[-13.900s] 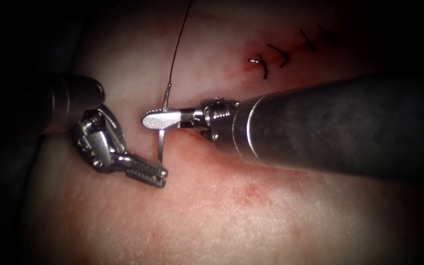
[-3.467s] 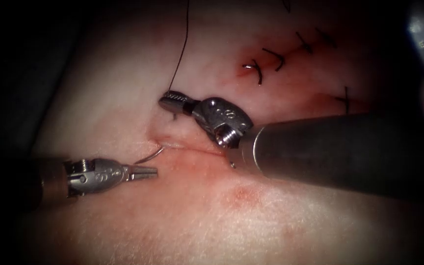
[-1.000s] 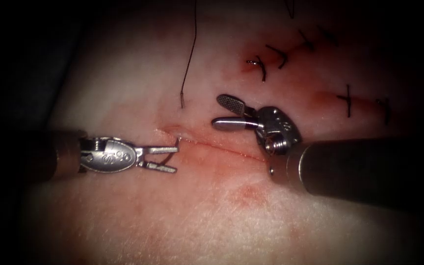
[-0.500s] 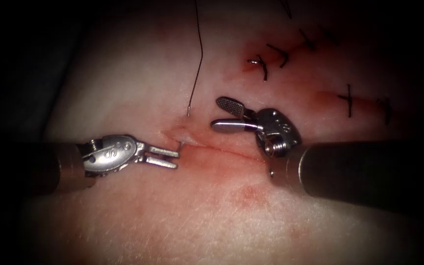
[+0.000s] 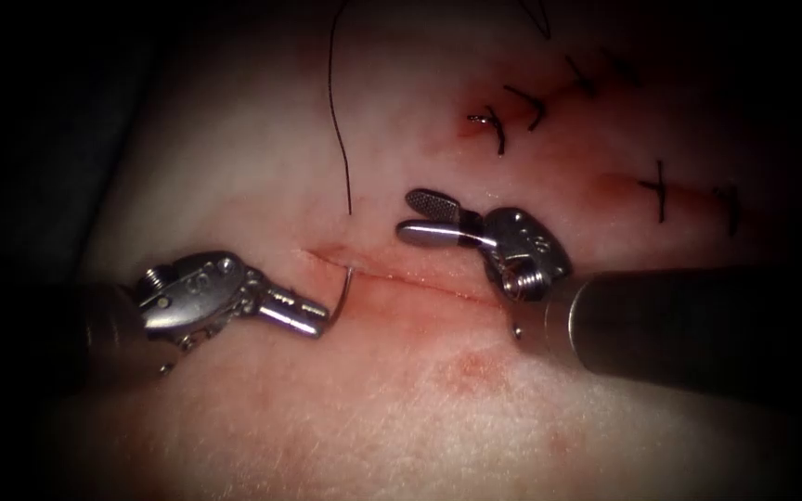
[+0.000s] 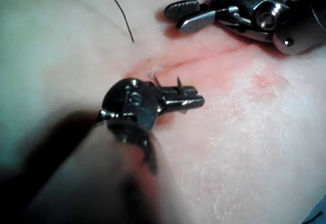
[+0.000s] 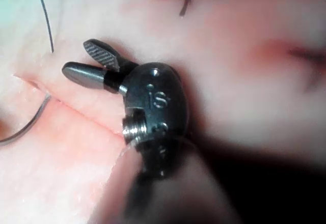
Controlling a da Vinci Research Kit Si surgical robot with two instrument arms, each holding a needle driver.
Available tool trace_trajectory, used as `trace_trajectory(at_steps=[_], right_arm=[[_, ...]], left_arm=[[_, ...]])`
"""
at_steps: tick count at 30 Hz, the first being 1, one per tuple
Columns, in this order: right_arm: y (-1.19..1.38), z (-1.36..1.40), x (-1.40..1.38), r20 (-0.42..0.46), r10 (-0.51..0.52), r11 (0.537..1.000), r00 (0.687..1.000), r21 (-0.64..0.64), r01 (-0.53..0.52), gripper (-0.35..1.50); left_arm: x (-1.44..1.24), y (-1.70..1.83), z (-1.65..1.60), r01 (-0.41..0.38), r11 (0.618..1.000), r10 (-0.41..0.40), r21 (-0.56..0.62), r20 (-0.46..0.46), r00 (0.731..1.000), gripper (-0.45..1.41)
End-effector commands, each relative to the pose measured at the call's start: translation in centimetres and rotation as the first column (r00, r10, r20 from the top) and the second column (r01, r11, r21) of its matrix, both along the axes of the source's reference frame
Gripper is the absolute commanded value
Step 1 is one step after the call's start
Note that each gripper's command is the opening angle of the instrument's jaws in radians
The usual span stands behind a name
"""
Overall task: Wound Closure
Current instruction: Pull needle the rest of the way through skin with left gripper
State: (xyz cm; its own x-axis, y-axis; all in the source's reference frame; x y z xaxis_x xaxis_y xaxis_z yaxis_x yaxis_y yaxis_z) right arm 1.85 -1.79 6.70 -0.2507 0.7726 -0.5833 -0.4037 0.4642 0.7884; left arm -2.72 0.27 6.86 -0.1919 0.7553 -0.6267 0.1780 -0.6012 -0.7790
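In the endoscope view the cut [image 5: 420,281] runs across the tissue [image 5: 401,408]. At its left end my left tool [image 5: 317,323] is shut on the curved needle [image 5: 345,292] near its tip. The needle's arc rises out of the tissue at the cut's edge, and its rear part is still buried. Dark thread [image 5: 334,111] drops from above into the tissue just above the cut's left end. My right tool [image 5: 407,215] hovers above the middle of the cut, jaws open, holding nothing. The left wrist view shows the left tool [image 6: 199,95] gripping the needle [image 6: 179,83]. The right wrist view shows the right tool [image 7: 76,58] and the needle [image 7: 31,122].
Several finished dark stitches [image 5: 498,130] lie on the tissue at the upper right, with more stitches [image 5: 659,190] further right. Red fluid [image 5: 475,366] stains the tissue below the cut. The right tool's thick shaft [image 5: 698,325] covers the right part of the cut.
The left tool's jaws closed on the needle tip and turned, drawing the needle further out at the cut's left end. The needle's tail sank into the tissue. The right tool stayed put, open.
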Motion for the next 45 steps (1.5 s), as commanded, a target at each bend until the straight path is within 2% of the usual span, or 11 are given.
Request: trace_trajectory(at_steps=[1,12,15,17,20,24,26,30,32,37,45], right_arm=[[-0.04,0.07,0.07,-0.002,-0.002,1.0,1.0,0.002,0.002,0.05],[-0.07,0.07,0.08,0.01,-0.021,1.0,1.0,0.013,0.021,-0.11],[-0.07,0.07,0.08,0.01,-0.021,1.0,1.0,0.013,0.021,-0.11],[-0.08,0.06,0.09,0.01,-0.021,1.0,1.0,0.014,0.021,-0.11],[-0.08,0.06,0.09,0.018,-0.018,1.0,1.0,0.017,0.017,-0.11],[-0.07,0.06,0.09,0.021,-0.015,1.0,1.0,0.018,0.015,-0.11],[-0.07,0.06,0.09,0.025,-0.015,1.0,1.0,0.02,0.015,-0.15],[-0.08,0.06,0.09,0.025,-0.015,1.0,1.0,0.02,0.015,-0.16],[-0.08,0.05,0.09,0.025,-0.015,1.0,1.0,0.02,0.015,-0.16],[-0.09,0.05,0.1,0.027,-0.017,1.0,0.999,0.021,0.017,-0.16],[-0.1,0.04,0.1,0.035,-0.014,1.0,0.999,0.024,0.013,-0.23]], left_arm=[[-0.04,-0.03,0.03,-0.004,1.0,0.004,0.015,0.004,1.0,-0.45],[0.04,-0.06,-0.37,-0.018,0.999,0.017,0.041,0.02,1.0,-0.45],[0.05,0.0,-0.45,-0.005,0.996,0.007,-0.089,0.025,1.0,-0.45],[0.07,0.06,-0.53,0.034,0.956,-0.015,-0.293,0.064,0.998,-0.45],[0.09,0.11,-0.64,0.072,0.896,-0.027,-0.438,0.107,0.994,-0.45],[0.1,0.16,-0.74,0.107,0.857,-0.044,-0.504,0.136,0.99,-0.45],[0.11,0.27,-0.85,0.166,0.795,-0.076,-0.583,0.175,0.982,-0.45],[0.11,0.34,-0.88,0.192,0.765,-0.106,-0.615,0.174,0.979,-0.45],[0.12,0.41,-0.88,0.217,0.733,-0.133,-0.645,0.177,0.975,-0.45],[0.12,0.51,-0.9,0.227,0.704,-0.152,-0.673,0.169,0.974,-0.45],[0.1,0.69,-0.97,0.245,0.695,-0.179,-0.676,0.166,0.97,-0.45]])
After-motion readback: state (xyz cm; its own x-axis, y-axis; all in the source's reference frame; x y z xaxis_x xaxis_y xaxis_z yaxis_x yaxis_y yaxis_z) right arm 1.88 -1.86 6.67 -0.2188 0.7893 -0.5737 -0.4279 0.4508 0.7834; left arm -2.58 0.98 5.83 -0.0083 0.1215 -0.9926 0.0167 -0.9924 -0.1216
